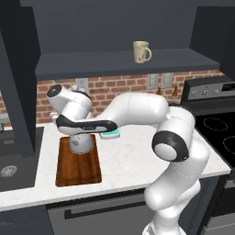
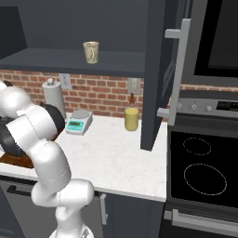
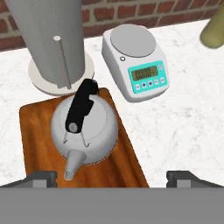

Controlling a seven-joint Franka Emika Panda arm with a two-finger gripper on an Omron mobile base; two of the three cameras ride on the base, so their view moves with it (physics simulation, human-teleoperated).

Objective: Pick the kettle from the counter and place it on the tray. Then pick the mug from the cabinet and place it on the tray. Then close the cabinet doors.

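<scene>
A red brick backsplash with pale mortar runs along the wall, carrying white outlet plates. On the right stands a black glass-top stove with ring-marked burners and a silver control panel; a dark oven or microwave front sits above it. At the left, a dark sink is set into the worktop. Lighting is even and soft.

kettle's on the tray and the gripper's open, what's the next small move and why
Probably lift the gripper straight up and away. The kettle sits on the tray with both fingertips spread wide of it, and the mug waits on the open cabinet shelf.
</scene>
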